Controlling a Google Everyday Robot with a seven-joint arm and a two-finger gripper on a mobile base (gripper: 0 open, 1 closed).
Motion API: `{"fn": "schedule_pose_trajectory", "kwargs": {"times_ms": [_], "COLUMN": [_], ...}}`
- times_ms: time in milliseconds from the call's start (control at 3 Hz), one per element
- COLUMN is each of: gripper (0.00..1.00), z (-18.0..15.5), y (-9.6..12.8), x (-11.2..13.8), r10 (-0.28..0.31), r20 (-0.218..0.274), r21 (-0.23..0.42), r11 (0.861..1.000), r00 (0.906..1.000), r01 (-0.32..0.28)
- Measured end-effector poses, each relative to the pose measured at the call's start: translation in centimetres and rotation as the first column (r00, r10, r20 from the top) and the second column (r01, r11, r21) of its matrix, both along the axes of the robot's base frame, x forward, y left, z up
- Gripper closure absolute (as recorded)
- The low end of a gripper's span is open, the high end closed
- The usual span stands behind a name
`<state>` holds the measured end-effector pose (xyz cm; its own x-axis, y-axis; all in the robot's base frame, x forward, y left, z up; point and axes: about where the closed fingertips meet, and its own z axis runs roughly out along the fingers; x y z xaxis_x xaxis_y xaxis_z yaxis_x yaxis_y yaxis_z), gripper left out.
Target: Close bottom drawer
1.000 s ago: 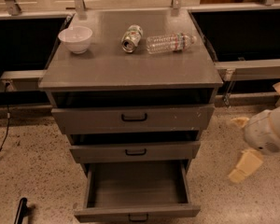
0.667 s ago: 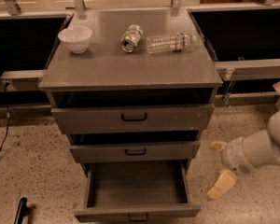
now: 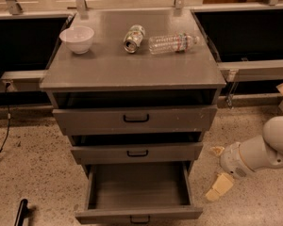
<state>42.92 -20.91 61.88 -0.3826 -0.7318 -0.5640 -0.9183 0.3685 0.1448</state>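
Note:
The bottom drawer (image 3: 138, 186) stands pulled far out of the grey cabinet (image 3: 132, 69). Its plain grey inside is empty, and its front panel with a small black bar handle (image 3: 139, 219) sits at the frame's lower edge. My gripper (image 3: 217, 170) is on a white arm coming in from the right, low over the floor, just right of the drawer's right side wall and apart from it. Its two beige fingers (image 3: 220, 186) are spread apart and hold nothing.
The middle drawer (image 3: 137, 153) and top drawer (image 3: 135, 119) are each slightly open. On the cabinet top are a white bowl (image 3: 77, 38), a can lying on its side (image 3: 133, 37) and a plastic bottle lying on its side (image 3: 172, 43). A black cable (image 3: 4, 131) runs along the floor at left.
My gripper has moved left and down, from well right of the cabinet to close beside the open bottom drawer. The drawers have not moved.

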Motion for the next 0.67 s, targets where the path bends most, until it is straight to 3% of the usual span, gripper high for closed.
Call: {"fn": "schedule_pose_trajectory", "kwargs": {"times_ms": [333, 667], "gripper": [0.00, 0.00], "z": [-3.5, -12.4], "y": [-0.7, -0.6], "x": [1.5, 1.3], "r10": [-0.017, -0.056], "r20": [0.006, 0.035], "r21": [-0.002, 0.064], "r11": [1.000, 0.996], "r00": [0.9998, 0.9978], "r01": [0.017, 0.054]}}
